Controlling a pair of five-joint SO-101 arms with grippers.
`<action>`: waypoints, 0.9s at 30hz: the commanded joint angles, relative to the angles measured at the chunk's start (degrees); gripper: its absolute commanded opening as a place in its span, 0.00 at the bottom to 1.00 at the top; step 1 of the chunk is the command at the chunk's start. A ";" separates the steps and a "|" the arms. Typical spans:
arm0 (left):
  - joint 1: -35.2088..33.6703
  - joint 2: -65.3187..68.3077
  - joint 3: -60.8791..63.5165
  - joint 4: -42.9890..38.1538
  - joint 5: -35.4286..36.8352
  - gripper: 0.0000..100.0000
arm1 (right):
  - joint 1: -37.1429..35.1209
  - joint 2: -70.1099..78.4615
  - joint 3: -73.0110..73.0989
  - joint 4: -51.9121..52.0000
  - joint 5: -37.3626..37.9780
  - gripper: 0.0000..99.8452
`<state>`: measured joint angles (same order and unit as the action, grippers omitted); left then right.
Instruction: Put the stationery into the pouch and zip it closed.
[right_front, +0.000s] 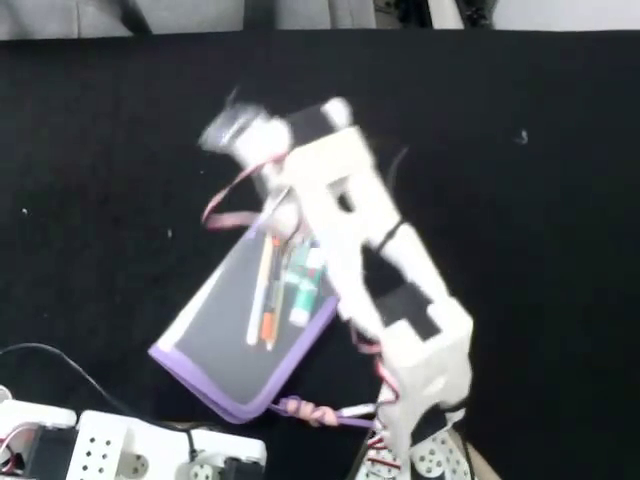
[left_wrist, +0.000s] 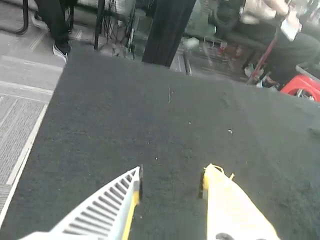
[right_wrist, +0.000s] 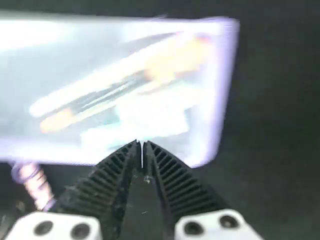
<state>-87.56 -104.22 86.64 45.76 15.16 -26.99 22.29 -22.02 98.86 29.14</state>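
A grey pouch (right_front: 215, 330) with purple trim lies slanted on the black table, and a pink coiled cord (right_front: 305, 409) trails from its near corner. Several pens and a green-and-white marker (right_front: 303, 290) show within its outline; whether the zip is shut is hidden. The white right arm (right_front: 350, 220) stretches over the pouch's far end and covers part of it. In the right wrist view my right gripper (right_wrist: 141, 146) is shut, its black fingertips at the edge of the blurred pouch (right_wrist: 125, 90), with the cord (right_wrist: 30, 180) to one side. My left gripper (left_wrist: 170, 177) hangs open over bare table.
The left arm's white base (right_front: 100, 445) and a black cable (right_front: 60, 360) sit at the near left corner. In the left wrist view the table's edge (left_wrist: 52, 100) drops to the floor, with a red stool (left_wrist: 302, 87) and furniture legs beyond.
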 joint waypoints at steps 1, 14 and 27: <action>-0.31 -0.44 -0.57 -1.23 -0.62 0.21 | -7.47 -7.87 20.62 -11.87 1.32 0.01; -0.31 -0.44 -0.75 -1.23 -0.62 0.21 | 11.87 10.07 22.64 -22.07 14.15 0.01; -0.31 -0.44 -0.66 -0.79 -0.62 0.21 | 26.46 26.59 -19.30 -8.62 18.11 0.01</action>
<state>-87.56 -104.22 86.64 45.76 15.16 -3.87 46.02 -27.30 84.70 46.55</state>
